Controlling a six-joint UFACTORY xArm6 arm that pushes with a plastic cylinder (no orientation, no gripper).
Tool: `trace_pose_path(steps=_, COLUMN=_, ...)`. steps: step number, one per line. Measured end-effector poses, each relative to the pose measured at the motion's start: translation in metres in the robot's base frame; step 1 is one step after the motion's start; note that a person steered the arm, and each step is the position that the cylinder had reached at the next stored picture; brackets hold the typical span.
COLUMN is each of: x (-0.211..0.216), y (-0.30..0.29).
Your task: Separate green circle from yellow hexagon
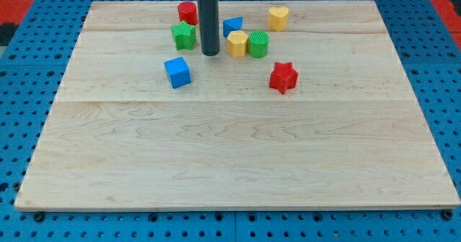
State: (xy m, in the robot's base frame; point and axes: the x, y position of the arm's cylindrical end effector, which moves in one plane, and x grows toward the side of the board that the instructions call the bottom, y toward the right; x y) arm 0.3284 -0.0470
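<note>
This looks like a robotics lab bench, not a home or shop. A pale wooden board (238,148) of glued planks lies on a blue perforated base (21,112) with a regular grid of holes, and red matting (18,8) shows at the far left and far right corners. A dark rod hangs from above, with small coloured test blocks scattered on the far half.
</note>
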Motion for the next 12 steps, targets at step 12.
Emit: trace_pose_path(steps=12, x=-0.124, y=0.072)
